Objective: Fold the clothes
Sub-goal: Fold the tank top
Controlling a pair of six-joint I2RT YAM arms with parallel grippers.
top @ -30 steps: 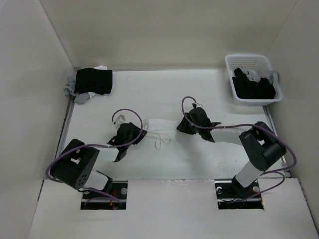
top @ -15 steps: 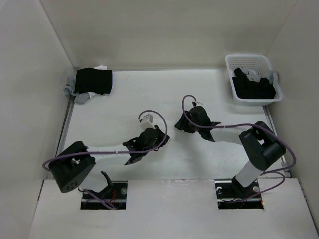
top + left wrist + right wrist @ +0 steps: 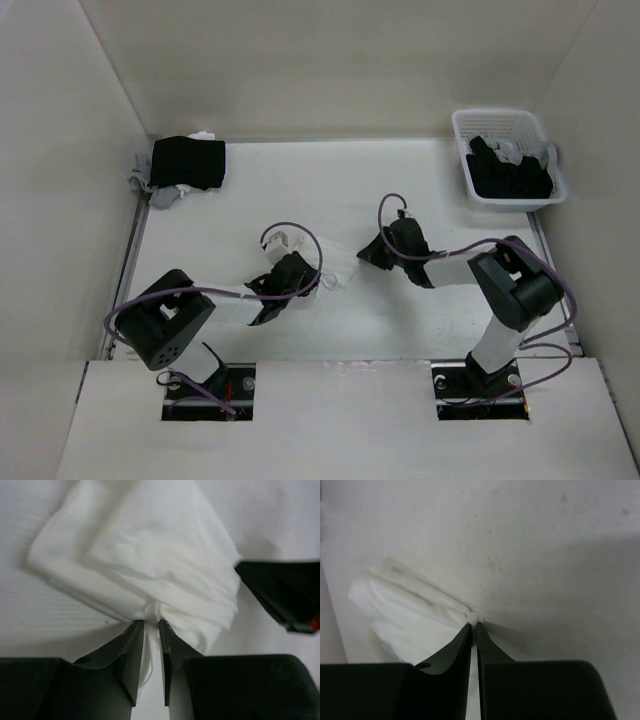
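In the middle of the top view, a little below centre, the white garment (image 3: pixel 338 276) lies on the table (image 3: pixel 420 190) as a small bunched lump between the two arms. The left pincer (image 3: pixel 312 281) is at its lower-left edge and the right pincer (image 3: pixel 368 258) at its right end, so both are about equally near to it. The long axis of the cloth runs from left to right in the frame and drops slightly toward the right. The black stack (image 3: pixel 188 162) in the upper left and the basket (image 3: pixel 462 130) in the upper right are well apart from it. Bare table is open above the garment, and less of it below, toward the arm bases. In the left wrist view, the left pincer (image 3: pixel 150 625) is closed narrowly on a gathered fold, and the garment (image 3: pixel 150 545) spreads away from the tips toward the top of the frame, thick and wrinkled. The dark body of the other pincer shows at the right edge, just beside the cloth. In the right wrist view, the right pincer (image 3: pixel 473 627) has its jaws almost together and seems to pinch a thin corner, while the garment (image 3: pixel 400 610) lies to the left of the tips. I judge that the next move must draw the two ends apart along this axis, and the open table beyond gives room for it.
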